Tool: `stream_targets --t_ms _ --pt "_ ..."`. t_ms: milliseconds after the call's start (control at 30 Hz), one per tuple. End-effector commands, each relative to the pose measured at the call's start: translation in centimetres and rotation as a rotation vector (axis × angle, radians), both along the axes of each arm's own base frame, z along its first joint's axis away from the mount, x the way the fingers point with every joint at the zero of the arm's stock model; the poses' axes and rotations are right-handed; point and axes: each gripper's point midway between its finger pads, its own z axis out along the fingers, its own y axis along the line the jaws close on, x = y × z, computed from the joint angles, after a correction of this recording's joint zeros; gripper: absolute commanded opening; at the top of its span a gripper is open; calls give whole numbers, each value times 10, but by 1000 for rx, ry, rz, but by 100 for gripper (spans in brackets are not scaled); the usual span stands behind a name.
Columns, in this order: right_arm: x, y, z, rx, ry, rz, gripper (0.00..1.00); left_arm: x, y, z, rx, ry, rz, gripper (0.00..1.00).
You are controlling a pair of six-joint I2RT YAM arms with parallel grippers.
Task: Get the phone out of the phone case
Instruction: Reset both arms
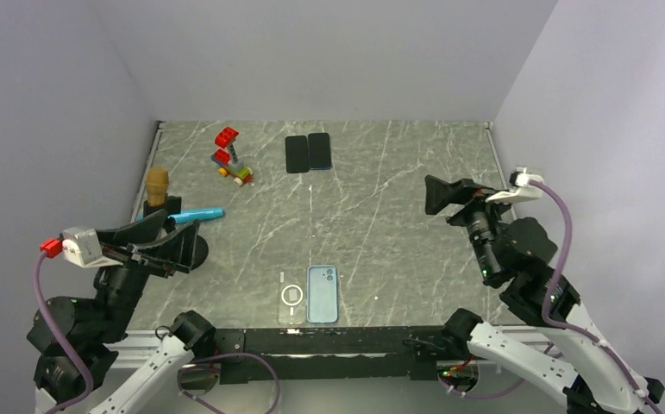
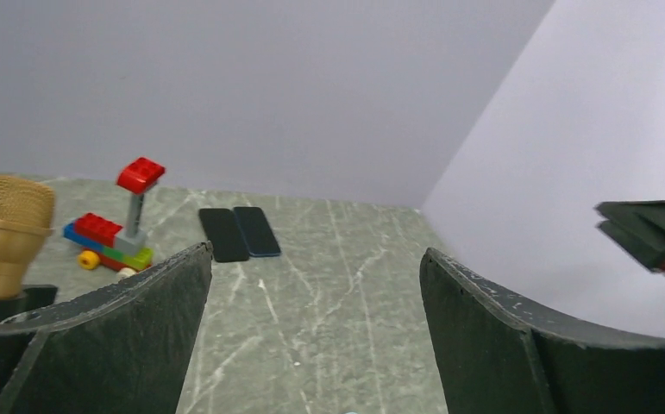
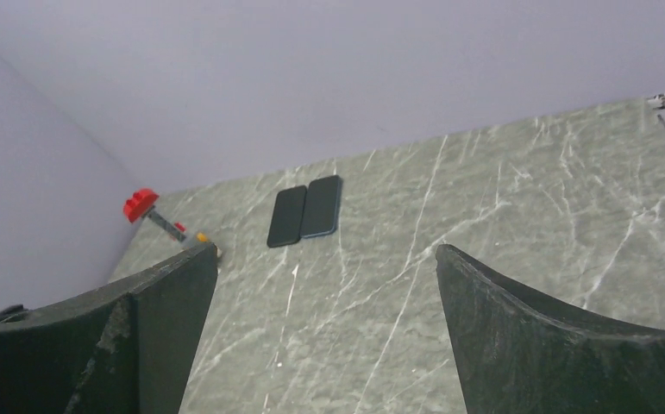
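A light blue phone [image 1: 322, 293] lies back up near the table's front edge. A clear case with a white ring [image 1: 291, 304] lies flat right beside it on its left, touching or almost touching. My left gripper [image 1: 192, 241] is open and empty, held above the table's left side, well left of the case. My right gripper [image 1: 430, 196] is open and empty, raised over the right side. In the left wrist view the gripper [image 2: 316, 254] frames table with two dark phones on it; so does the gripper in the right wrist view [image 3: 326, 250]. The blue phone and the clear case are out of both wrist views.
Two dark phones [image 1: 297, 153] [image 1: 319, 151] lie side by side at the back; they also show in the wrist views [image 2: 223, 234] [image 3: 287, 216]. A brick toy [image 1: 232, 158], a brown microphone on a stand [image 1: 157, 185] and a blue pen [image 1: 197, 215] stand at the left.
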Motion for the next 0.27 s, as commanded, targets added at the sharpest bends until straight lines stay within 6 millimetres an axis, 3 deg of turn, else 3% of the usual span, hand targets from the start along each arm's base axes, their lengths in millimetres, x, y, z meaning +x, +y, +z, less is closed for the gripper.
stream_targets --t_ms 0,133,233 --pt "-13 -26 28 33 -91 -55 100 0 23 -2 52 -4 109 93" --pt "-22 -28 31 15 -149 -9 100 1 22 -3 51 1 110 93" --pt "-17 -30 22 0 -114 -44 100 3 19 -4 49 8 100 93"
